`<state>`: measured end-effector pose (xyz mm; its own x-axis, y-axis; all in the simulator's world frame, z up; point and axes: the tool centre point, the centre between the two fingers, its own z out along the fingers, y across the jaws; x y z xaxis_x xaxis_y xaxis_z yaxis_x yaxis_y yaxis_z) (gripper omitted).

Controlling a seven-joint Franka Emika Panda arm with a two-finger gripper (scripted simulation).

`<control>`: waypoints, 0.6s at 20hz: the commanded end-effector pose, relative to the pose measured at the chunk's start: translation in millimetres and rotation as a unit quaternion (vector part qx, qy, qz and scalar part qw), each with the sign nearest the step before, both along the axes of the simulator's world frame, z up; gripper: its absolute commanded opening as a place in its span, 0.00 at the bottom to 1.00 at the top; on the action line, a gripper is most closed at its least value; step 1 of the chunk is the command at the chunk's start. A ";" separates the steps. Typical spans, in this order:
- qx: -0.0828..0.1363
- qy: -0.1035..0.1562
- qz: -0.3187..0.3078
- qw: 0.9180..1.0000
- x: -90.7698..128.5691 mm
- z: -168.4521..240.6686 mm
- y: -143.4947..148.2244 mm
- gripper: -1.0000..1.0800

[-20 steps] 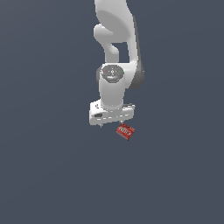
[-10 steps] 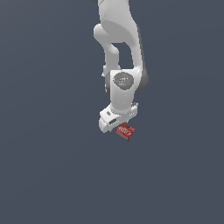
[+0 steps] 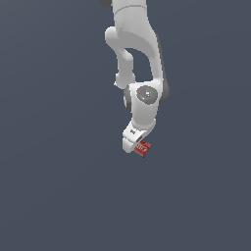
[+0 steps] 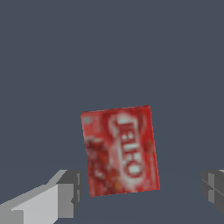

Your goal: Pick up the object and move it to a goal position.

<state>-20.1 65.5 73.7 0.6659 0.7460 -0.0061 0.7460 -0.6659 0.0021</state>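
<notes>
1. the red box [image 4: 120, 150] lies flat on the plain dark grey surface [image 4: 109, 48], its broad face turned up to the wrist camera and showing white lettering over a mottled red picture.
2. the box sits a little askew, its edges not squared with the two fingers seen in the wrist view.
3. in the wrist view the fingers [image 4: 70, 192] stand one on each side of the box, with grey surface showing between each pad and the box's nearest edge; neither pad touches it.
4. the end effector [image 4: 140, 190] is spread wide, wider than the box, and holds nothing.
5. in the exterior view the box [image 3: 143, 148] appears as a small red patch just beside the lower tip of the end effector [image 3: 132, 143], toward that view's right, partly tucked under it.
6. how high the fingertips stand above the surface cannot be told from either view.
7. the white arm [image 3: 139, 59] comes down from the top of the exterior view, bends at a round joint with a grey cap, and points the end effector downward over the box.
</notes>
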 end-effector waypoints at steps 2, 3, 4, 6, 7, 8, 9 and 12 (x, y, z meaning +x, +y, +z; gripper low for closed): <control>0.002 -0.001 0.031 1.000 -2.2 -4.7 6.8 0.96; 0.002 -0.001 0.037 0.999 -2.7 -5.7 8.2 0.96; 0.002 -0.001 0.042 0.999 -3.1 -6.5 9.4 0.96; 0.003 -0.001 0.050 0.999 -3.8 -7.7 11.1 0.96; 0.003 -0.001 0.052 0.999 -3.9 -8.0 11.7 0.96; 0.003 -0.001 0.054 0.999 -4.1 -8.3 12.0 0.96; 0.003 -0.001 0.054 0.999 -4.1 -8.3 12.1 0.96; 0.003 -0.001 0.051 0.999 -4.0 -9.4 11.6 0.96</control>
<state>-24.1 77.2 65.3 0.5861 0.8102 -0.0004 0.8102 -0.5861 -0.0001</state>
